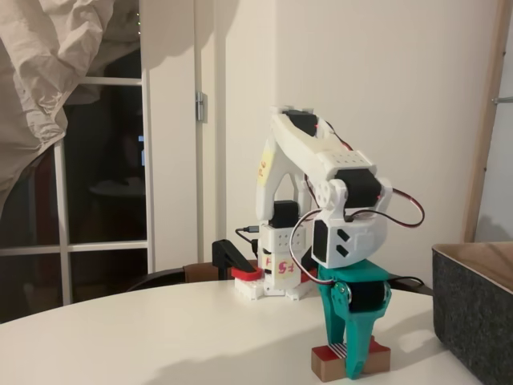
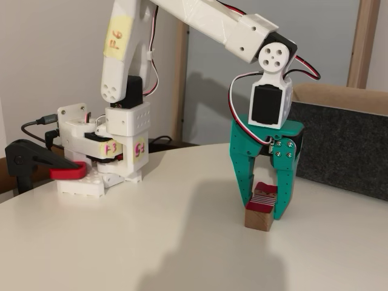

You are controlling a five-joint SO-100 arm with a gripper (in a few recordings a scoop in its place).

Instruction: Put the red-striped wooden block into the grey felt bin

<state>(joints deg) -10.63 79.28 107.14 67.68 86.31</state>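
Observation:
The red-striped wooden block [image 1: 377,358] lies flat on the white table, its red and white striped top [image 2: 264,197] facing up. My teal gripper [image 1: 345,357] points down at a slight tilt over it, with one finger on each side of the block [image 2: 257,220]. The jaws look closed against the block's sides, and the block still rests on the table. In both fixed views the grey felt bin [image 1: 473,314] stands just to the right of the gripper [image 2: 260,209]. The dark wall of the bin [image 2: 345,151] stands behind the gripper, about a hand's width from the block.
The arm's white base [image 2: 115,157] is clamped to the table's far edge by a black and red clamp [image 2: 45,165]. The round white table [image 1: 160,337] has open room to the left of the block. A glass door [image 1: 104,184] stands behind the table.

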